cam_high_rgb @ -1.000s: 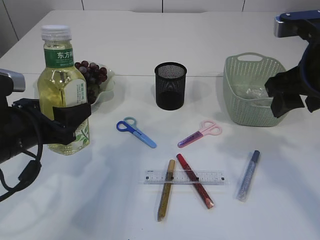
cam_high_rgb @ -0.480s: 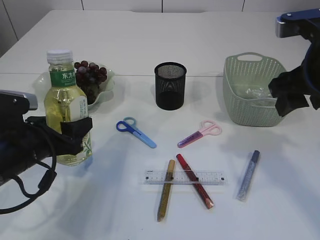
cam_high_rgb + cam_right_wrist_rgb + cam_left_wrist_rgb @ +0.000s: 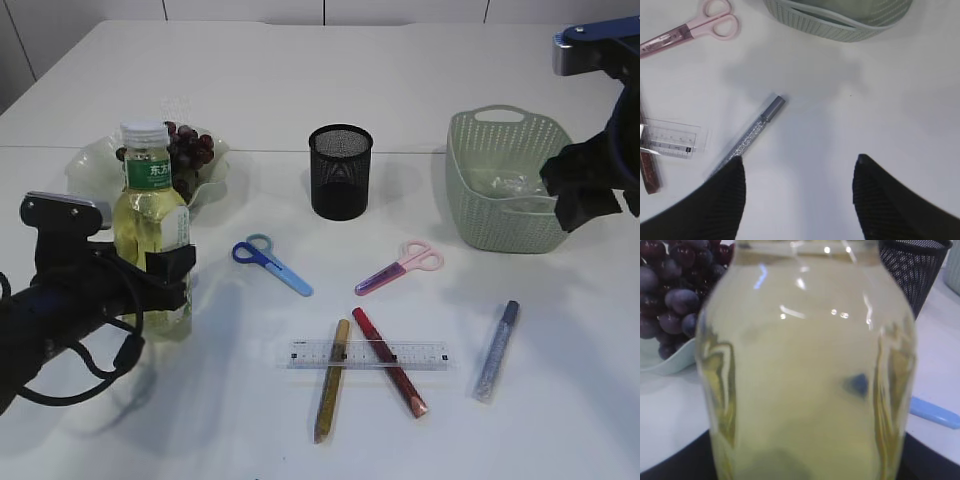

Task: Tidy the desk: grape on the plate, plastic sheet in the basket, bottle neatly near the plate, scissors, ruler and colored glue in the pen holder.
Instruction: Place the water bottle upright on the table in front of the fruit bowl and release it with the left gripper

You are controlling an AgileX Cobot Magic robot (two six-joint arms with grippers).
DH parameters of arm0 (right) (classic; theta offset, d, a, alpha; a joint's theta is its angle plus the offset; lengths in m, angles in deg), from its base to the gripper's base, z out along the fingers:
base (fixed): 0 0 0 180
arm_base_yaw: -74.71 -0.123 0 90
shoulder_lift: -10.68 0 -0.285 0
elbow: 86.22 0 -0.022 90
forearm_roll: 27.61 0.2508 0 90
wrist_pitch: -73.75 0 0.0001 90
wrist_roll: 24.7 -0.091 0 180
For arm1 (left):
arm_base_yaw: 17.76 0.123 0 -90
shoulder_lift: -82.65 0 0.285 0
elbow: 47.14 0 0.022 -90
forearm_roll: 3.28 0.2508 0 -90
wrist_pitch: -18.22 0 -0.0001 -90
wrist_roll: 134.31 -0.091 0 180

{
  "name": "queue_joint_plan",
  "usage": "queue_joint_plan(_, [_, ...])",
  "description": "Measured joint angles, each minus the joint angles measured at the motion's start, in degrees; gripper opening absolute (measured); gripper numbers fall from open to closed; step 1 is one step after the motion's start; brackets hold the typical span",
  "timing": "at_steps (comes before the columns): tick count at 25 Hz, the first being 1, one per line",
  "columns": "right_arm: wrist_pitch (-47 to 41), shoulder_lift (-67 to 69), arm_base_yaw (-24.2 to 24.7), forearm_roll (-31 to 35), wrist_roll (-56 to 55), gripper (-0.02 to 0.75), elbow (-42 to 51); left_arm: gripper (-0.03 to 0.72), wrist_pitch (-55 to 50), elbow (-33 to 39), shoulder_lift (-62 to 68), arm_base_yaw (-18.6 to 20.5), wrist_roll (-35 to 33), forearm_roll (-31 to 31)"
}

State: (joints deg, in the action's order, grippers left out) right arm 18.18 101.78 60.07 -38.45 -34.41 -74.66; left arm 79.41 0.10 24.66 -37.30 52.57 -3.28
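The left gripper (image 3: 165,270) pinches the bottle (image 3: 152,235) near the plate (image 3: 90,160), seemingly just touching down; release comes next. The right gripper (image 3: 797,185) hangs spread, empty.

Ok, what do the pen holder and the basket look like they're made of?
The pen holder looks like matte black wire mesh, probably metal: light shows through its fine grid. The basket appears to be moulded pale green plastic: woven-look perforated walls, smooth rim, cut-out handle slot.
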Motion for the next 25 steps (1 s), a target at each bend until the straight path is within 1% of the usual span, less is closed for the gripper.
queue_joint_plan(12, [0.0, 0.0, 0.0, -0.9, 0.1, 0.523, 0.0, 0.446, 7.1, -6.1, 8.4, 0.0, -0.7, 0.0])
queue_joint_plan(18, [-0.1, 0.0, 0.0, -0.9, 0.1, 0.524, 0.0, 0.526, 7.3, -6.6, 8.9, 0.0, -1.0, 0.0])
queue_joint_plan(25, [-0.5, 0.0, 0.0, -0.9, 0.1, 0.523, 0.0, 0.58, 4.8, -6.5, 7.1, 0.0, -1.0, 0.4])
